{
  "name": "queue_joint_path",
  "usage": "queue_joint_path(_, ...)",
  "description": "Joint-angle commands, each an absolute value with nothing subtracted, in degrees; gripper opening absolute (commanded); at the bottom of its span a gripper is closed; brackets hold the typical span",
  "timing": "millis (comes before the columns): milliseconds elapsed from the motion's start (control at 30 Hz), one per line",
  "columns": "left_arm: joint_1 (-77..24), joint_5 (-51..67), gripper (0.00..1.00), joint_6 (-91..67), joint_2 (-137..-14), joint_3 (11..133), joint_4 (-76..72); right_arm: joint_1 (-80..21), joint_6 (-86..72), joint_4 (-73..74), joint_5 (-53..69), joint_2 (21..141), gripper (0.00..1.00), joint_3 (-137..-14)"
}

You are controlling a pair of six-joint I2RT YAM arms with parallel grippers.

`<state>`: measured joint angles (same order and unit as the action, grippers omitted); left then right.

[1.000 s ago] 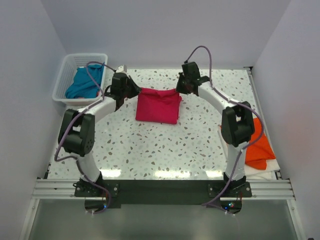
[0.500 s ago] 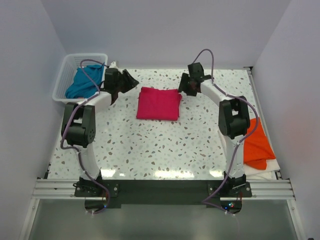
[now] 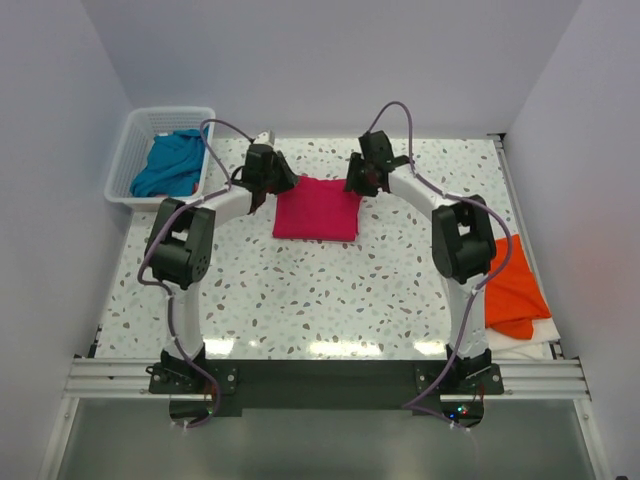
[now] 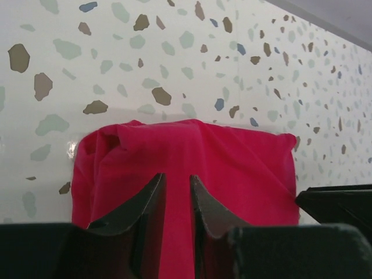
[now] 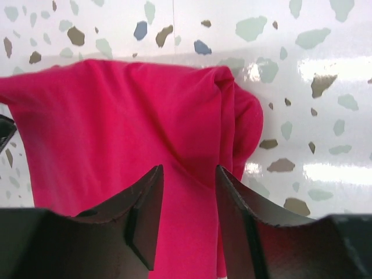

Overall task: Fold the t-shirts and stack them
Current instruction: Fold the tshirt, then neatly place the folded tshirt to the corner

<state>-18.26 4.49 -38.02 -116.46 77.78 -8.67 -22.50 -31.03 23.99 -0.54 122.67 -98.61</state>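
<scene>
The speckled table point(image 3: 330, 290) holds a folded pink shirt point(image 3: 318, 212) at far centre. A white basket point(image 3: 118, 185) at far left holds the teal shirt point(image 3: 172, 165). The orange shirt point(image 3: 515, 290) lies near right. The left gripper point(image 4: 176, 177) and right gripper point(image 5: 189, 168) hover over the pink shirt's far corners, jaws apart, gripping nothing.

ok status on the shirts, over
Left pincer and right pincer open, at far corners of pink shirt. Pink shirt folded, mid-table. Orange shirt at right edge, teal shirt in basket. Nothing in the way.
</scene>
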Motion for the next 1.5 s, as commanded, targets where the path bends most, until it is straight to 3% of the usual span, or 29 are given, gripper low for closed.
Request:
queue_joint_path(0, -17.49, 0.28, 0.27, -35.51, -120.75, 84.27, -7.75, -22.06, -31.73, 23.11, -0.88, 126.11, 0.43, -103.09)
queue_joint_path(267, -16.70, -5.44, 0.27, -38.84, -129.28, 90.17, -0.54, -20.22, -32.08, 25.49, -1.41, 131.39, 0.40, -104.42)
queue_joint_path(533, -14.59, -3.17, 0.28, -41.75, -127.88, 85.61, -2.98, -18.11, -32.61, 25.40, -0.09, 130.70, 0.38, -102.66)
queue_joint_path(667, -14.59, 2.36, 0.33, -39.91, -127.26, 85.51, -7.29, -17.58, -32.26, 23.03, 1.32, 126.66, 0.52, -99.59)
queue_joint_path(700, -14.68, 3.77, 0.34, -39.55, -127.35, 86.13, -7.03, -17.58, -31.82, 22.51, 1.67, 125.26, 0.61, -98.80)
queue_joint_path(800, -14.68, 5.09, 0.34, -39.29, -127.97, 87.36, -6.24, -17.31, -30.85, 23.28, 5.61, 124.45, 0.68, -98.70)
queue_joint_path(1467, -14.68, 6.59, 0.34, -39.11, -127.88, 85.70, -5.98, -19.95, -35.68, 15.73, 9.67, 120.14, 0.72, -85.78)
